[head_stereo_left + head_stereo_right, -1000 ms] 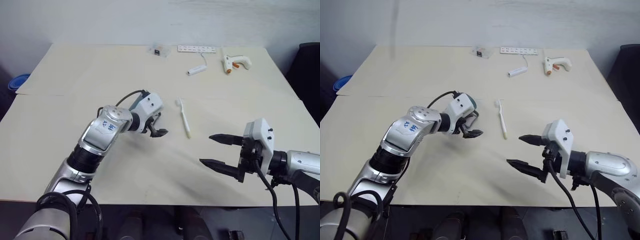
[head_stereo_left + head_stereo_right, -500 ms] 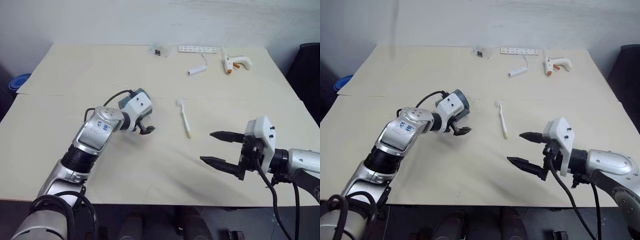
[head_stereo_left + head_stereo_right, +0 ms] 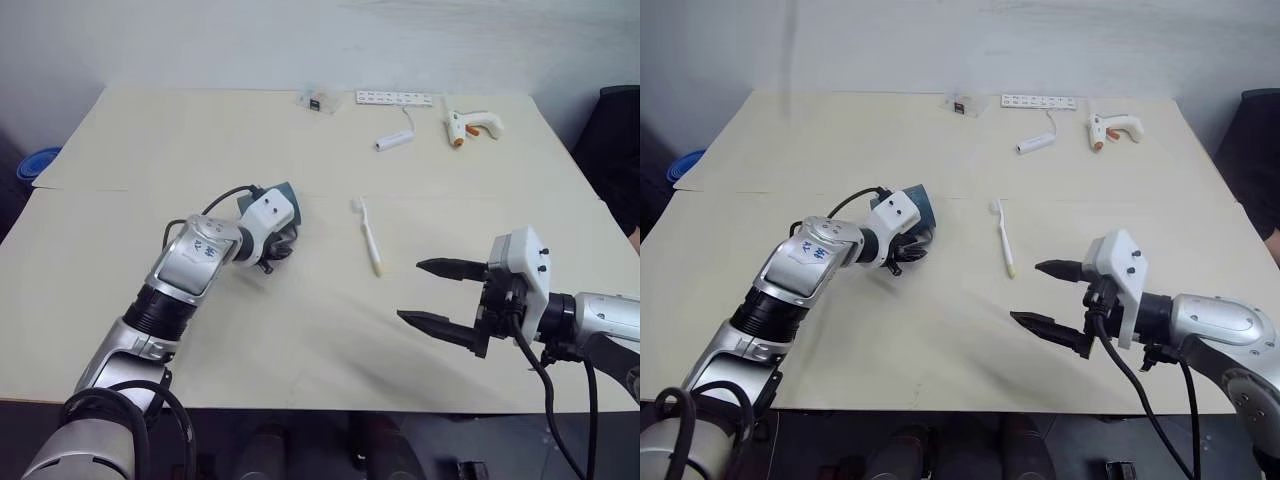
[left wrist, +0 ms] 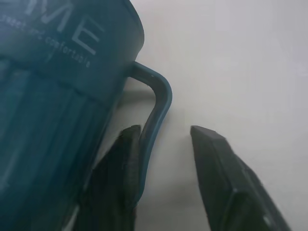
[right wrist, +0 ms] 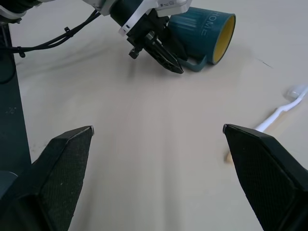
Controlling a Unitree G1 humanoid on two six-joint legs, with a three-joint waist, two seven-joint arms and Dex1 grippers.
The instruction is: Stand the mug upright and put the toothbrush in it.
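Nearest, the right claw (image 3: 432, 295) hovers over the front of the surface (image 3: 150, 150) with its two tapered black fingers spread wide, empty, white housing behind them. Further in, on the left, the left claw (image 5: 163, 53) reaches down to the mug (image 5: 204, 29), which lies on its side on the smooth pale cream surface. In the left wrist view one matte black finger (image 4: 122, 163) presses against the thin loop handle while the other stands off on the handle's outer side, so the fingers straddle the handle without having pinched it. The mug is dull blue-grey with vertical ribs, white lettering near its rim and a glossy yellow inside. The toothbrush (image 3: 369, 236) lies flat to the mug's right, well apart from it, slim and white with a pale yellow end. At the far edge lie a short white cylinder (image 3: 395, 139) with a cord, a white glue gun (image 3: 470, 125) with an orange tip, and a white power strip (image 3: 394, 98).
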